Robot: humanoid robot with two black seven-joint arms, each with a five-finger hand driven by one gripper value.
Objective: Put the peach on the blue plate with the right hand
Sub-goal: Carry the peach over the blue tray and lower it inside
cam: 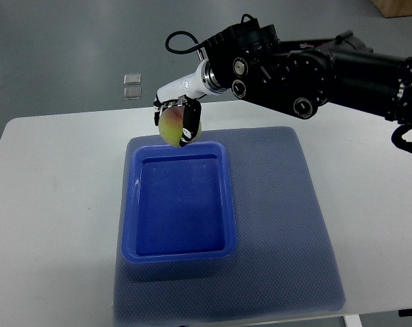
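My right hand (177,117) reaches in from the right edge on a black arm and is shut on a yellow-green peach with a red blush (171,127). It holds the peach in the air over the far rim of the blue rectangular plate (132,204). The plate is a deep tray with nothing in it, standing on a blue-grey mat. The left arm is not in view.
The blue-grey mat (287,225) covers the middle of the white table (56,204). Two small clear packets (132,86) lie on the grey floor beyond the table's far edge.
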